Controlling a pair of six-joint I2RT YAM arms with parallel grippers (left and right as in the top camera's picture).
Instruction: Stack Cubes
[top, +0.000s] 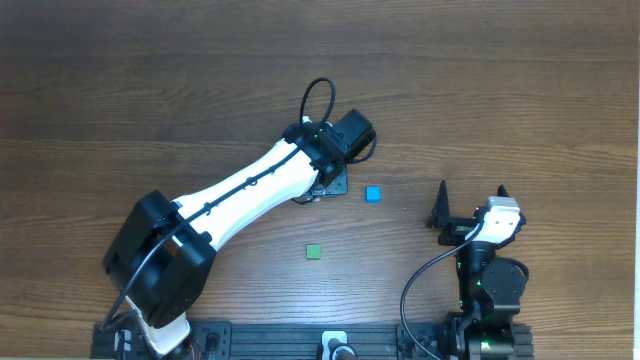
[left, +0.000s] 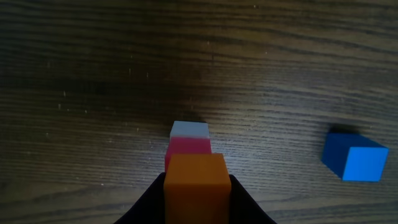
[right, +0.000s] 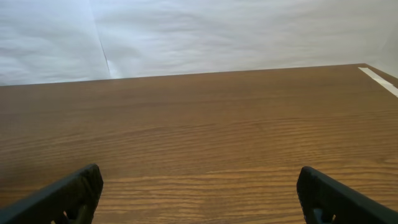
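1. Orange cube (left: 197, 186) is clamped between the fingers of the left gripper (left: 197, 180), one finger on each side face.
2. The red cube (left: 188, 146) sits directly past the orange one and the white cube (left: 190, 129) past that. All three line up in one column in the left wrist view. It looks like a stack with white lowest, but I can't tell if orange is touching red.
3. Blue cube (left: 354, 157) sits alone on the table (top: 150, 80), apart from the column and not touching anything. In the top view the blue cube (top: 373, 193) is just right of the left gripper's head.
4. Green cube (top: 314, 252) sits alone nearer the arm bases, below the left forearm in the top view, well apart from blue.
5. The left arm reaches diagonally from its base to mid-table.
6. Right gripper (right: 199, 202) has its fingers spread wide with nothing between them. It is up off the wood near its own base at the right (top: 470, 205), away from all cubes.
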